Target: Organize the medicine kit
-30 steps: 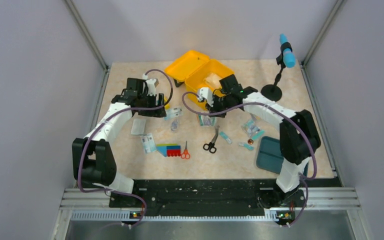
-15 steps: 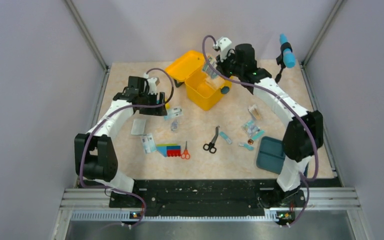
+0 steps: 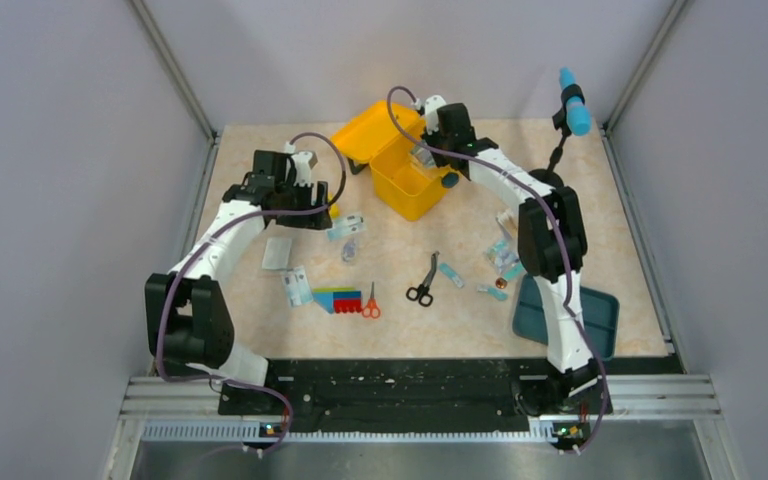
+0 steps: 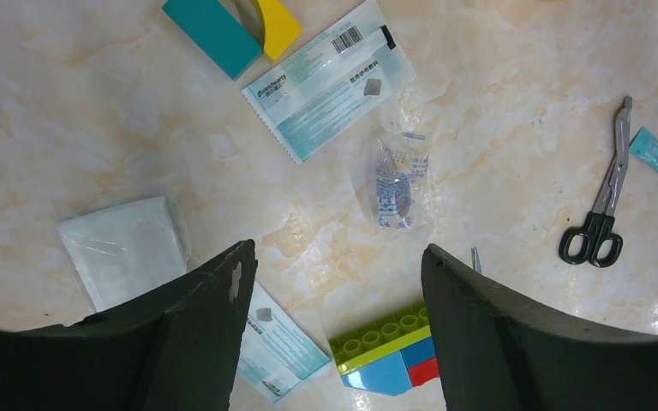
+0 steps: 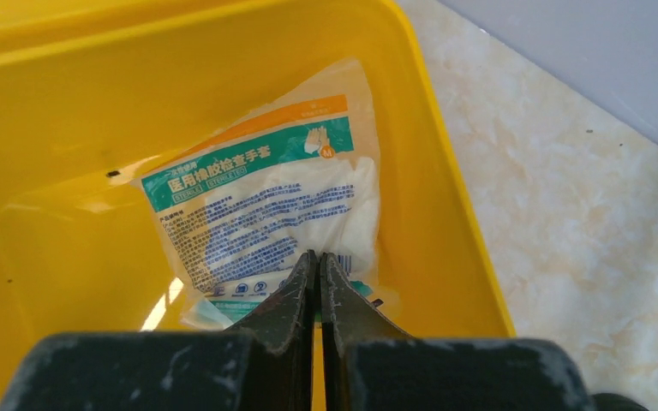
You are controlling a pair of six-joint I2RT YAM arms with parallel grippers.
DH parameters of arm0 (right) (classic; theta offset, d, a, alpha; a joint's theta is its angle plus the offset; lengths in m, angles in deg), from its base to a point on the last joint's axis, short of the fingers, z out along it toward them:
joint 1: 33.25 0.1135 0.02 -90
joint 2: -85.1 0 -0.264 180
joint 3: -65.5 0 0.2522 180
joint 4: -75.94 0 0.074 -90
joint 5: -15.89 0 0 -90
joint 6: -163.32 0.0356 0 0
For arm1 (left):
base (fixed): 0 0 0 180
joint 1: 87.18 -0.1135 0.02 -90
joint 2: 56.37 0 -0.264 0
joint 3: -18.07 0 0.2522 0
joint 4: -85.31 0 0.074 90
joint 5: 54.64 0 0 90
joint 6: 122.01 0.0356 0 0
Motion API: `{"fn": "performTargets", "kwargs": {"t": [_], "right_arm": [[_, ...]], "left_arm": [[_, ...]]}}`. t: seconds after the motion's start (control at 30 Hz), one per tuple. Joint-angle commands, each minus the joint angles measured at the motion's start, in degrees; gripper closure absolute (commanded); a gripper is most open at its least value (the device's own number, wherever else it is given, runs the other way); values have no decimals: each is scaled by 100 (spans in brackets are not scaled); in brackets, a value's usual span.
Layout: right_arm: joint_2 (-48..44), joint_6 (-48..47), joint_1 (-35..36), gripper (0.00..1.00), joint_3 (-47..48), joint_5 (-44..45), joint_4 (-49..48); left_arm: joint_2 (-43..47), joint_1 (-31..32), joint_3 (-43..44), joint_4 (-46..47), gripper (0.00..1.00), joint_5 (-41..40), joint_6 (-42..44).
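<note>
Open at 12 o'clock on the table [image 3: 460, 310]: the medicine kit [image 3: 410, 195], lid laid back toward 10. Down inside it, clenched shut: the right gripper [image 5: 317, 259], tips at the 6 o'clock edge of a glove packet [image 5: 257, 197] lying on the kit floor; cannot tell whether pinching anything. Out at 9 o'clock, spread wide and grasping nothing: the left gripper [image 4: 338, 253]. Around it in the wrist view: clear sachet [image 4: 397, 180] at 12, black scissors [image 4: 595, 231] at 3, toy block [image 4: 385, 351] at 6.
</note>
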Motion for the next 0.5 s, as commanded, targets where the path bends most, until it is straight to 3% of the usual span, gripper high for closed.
{"fn": "performTargets", "kwargs": {"t": [0.0, 0.37, 0.47], "right_arm": [[219, -72, -14, 100, 515, 268, -19], [495, -135, -14, 100, 516, 494, -116], [496, -148, -15, 89, 517, 403, -110]], "left_arm": [[309, -28, 31, 46, 25, -90, 82], [380, -28, -63, 54, 25, -130, 239], [367, -28, -95, 65, 24, -157, 219]]}}
